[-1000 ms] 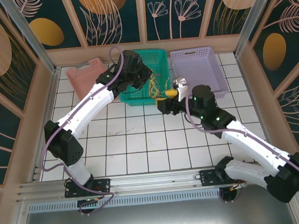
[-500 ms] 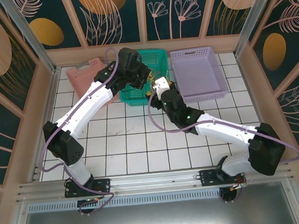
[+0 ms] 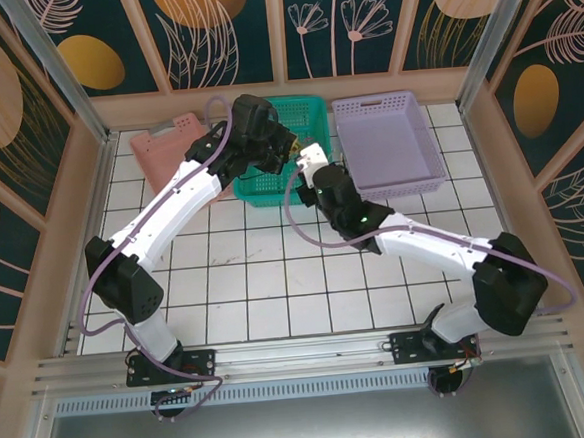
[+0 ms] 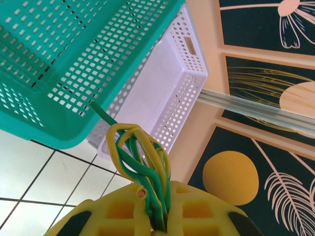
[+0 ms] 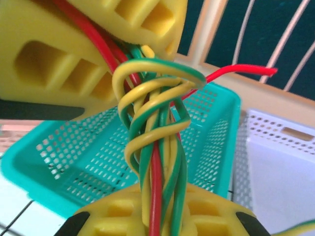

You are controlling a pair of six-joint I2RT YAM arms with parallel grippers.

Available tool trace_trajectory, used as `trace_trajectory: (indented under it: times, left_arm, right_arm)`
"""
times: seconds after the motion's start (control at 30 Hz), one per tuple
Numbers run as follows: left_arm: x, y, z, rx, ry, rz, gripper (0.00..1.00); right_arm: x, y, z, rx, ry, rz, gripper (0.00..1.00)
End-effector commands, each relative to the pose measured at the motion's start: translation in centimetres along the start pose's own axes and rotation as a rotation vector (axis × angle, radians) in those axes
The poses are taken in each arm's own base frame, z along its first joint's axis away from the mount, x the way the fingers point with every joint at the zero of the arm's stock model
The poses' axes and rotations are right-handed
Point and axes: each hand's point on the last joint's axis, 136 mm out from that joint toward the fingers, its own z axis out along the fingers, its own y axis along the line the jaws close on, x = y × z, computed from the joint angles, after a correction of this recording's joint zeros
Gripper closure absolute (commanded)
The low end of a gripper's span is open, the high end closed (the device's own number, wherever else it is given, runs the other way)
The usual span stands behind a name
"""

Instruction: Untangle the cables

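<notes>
The cables (image 5: 156, 147) are a twisted bundle of yellow-green wires with one red wire, stretched between my two grippers. My right gripper (image 5: 160, 223) is shut on the lower end of the twist. The left gripper's yellow fingers (image 5: 74, 49) grip the upper end just above it. In the left wrist view my left gripper (image 4: 160, 216) is shut on yellow and green cable loops (image 4: 140, 157). From above, both grippers meet tip to tip: left (image 3: 286, 155), right (image 3: 304, 164), over the teal basket, just right of its middle.
The lilac basket (image 3: 387, 142) stands just right of the teal one and looks empty inside. A pink tray (image 3: 162, 148) lies at the back left. White tiled floor stretches in front of the baskets. Wooden walls close the back and sides.
The right arm swung left to the left gripper at the teal basket, and its jaws closed on the cable bundle. The left arm stayed put.
</notes>
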Motion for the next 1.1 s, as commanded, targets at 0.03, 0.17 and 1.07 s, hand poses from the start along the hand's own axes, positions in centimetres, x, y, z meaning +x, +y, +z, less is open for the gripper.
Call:
trace_trajectory:
  times: [0.03,0.17,1.07]
  left_arm:
    - [-0.7,-1.6,-2.1,0.026,-0.053,0.154,1.0]
    - [-1.5,-4.0,-2.4,0.119,-0.098,0.326,1.0]
    - [-1.8,-8.7,-7.8,0.45,-0.304,0.878,1.0]
  right_arm:
    - [-2.8,0.8,-3.5,-0.394,0.002,0.242,1.0]
    - [-2.9,2.3,-7.2,-0.79,0.105,0.467,1.0]
    - [-3.4,3.2,-13.7,-1.284,0.4,0.743,1.0]
